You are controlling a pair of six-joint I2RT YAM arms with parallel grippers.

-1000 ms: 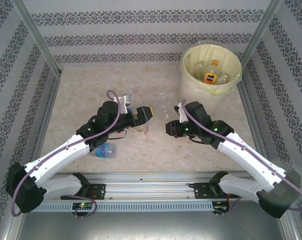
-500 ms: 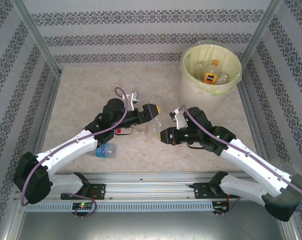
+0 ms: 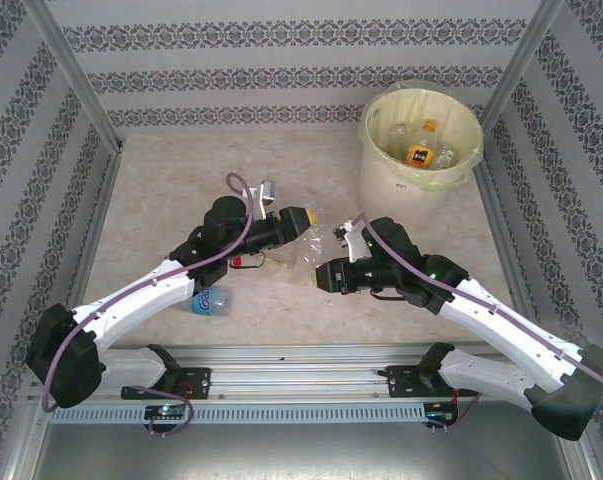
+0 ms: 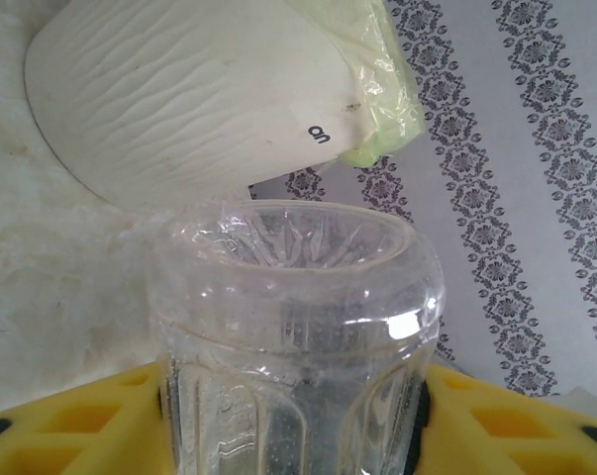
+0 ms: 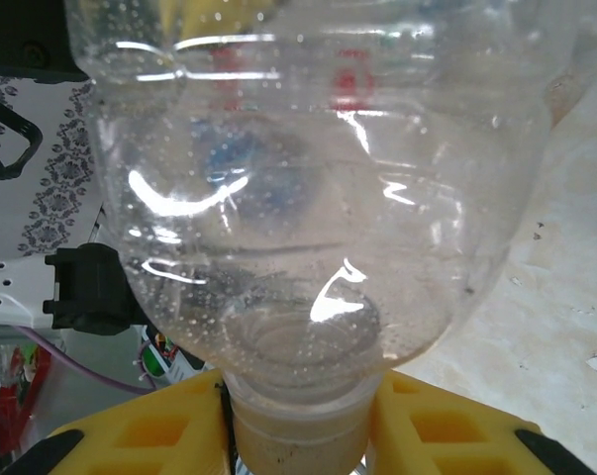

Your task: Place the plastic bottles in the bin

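Note:
A clear plastic bottle hangs above the table's middle, gripped at both ends. My left gripper is shut on its ribbed lower body, yellow fingers on either side. My right gripper is shut on its whitish cap and neck; the bottle's shoulder bulges above. The cream bin, lined with a pale yellow bag, stands at the back right, and its wall lies beyond the bottle. Several bottles lie inside it.
A blue-labelled bottle lies on the table beside the left arm. A red-capped one is partly hidden under that arm. Patterned walls and metal posts close in the table on three sides.
The right arm carried the clear bottle leftward and the left gripper came right to meet it. The left jaws, open before, have shut on the bottle's body.

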